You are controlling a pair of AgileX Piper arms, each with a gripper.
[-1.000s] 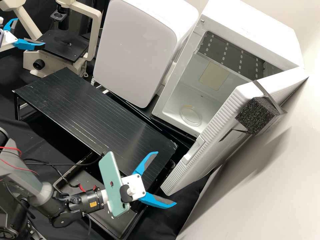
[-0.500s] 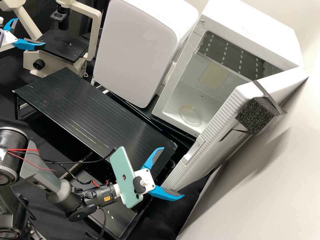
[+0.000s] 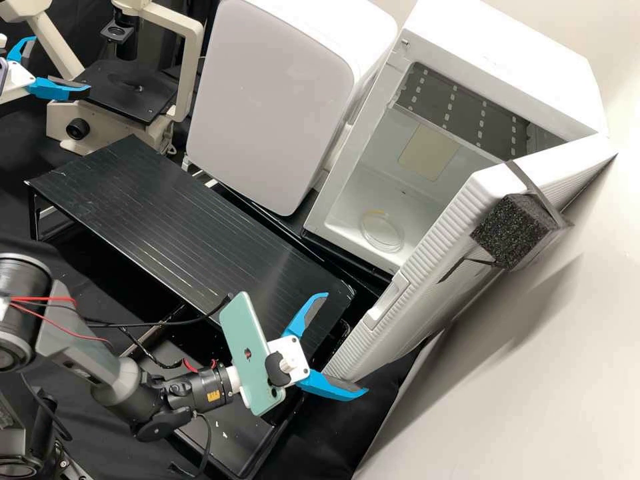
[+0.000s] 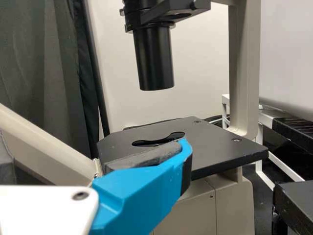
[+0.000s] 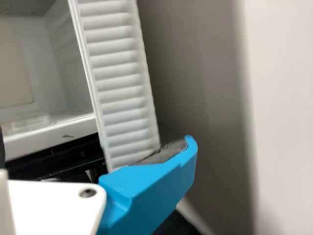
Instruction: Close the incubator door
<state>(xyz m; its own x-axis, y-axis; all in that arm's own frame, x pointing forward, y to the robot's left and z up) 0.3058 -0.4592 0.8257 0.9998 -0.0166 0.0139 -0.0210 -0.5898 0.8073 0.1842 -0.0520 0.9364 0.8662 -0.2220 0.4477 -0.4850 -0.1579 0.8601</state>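
The white incubator [image 3: 507, 73] stands at the back right with its ribbed door [image 3: 437, 267] swung wide. Near the door's lower free end is my right gripper [image 3: 345, 343], open and empty, one finger overlapping that end. In the right wrist view, a blue finger of the right gripper [image 5: 93, 147] shows at the bottom end of the door's ribbed edge [image 5: 120, 78]; whether they touch I cannot tell. My left gripper [image 3: 59, 65] is open by the microscope, far from the incubator. In the left wrist view, the left gripper [image 4: 93, 152] has one finger before the microscope stage.
A black foam block [image 3: 510, 230] is strapped on the door's outer face, close to the wall [image 3: 533, 360]. A closed white unit [image 3: 270, 107] stands left of the incubator. The black slatted rack [image 3: 193, 220] lies in front, and the microscope [image 3: 127, 90] is at the back left.
My right gripper has moved right and slightly up in the high view, nearer the door's lower end, and has since held still. The door and my left gripper have not moved.
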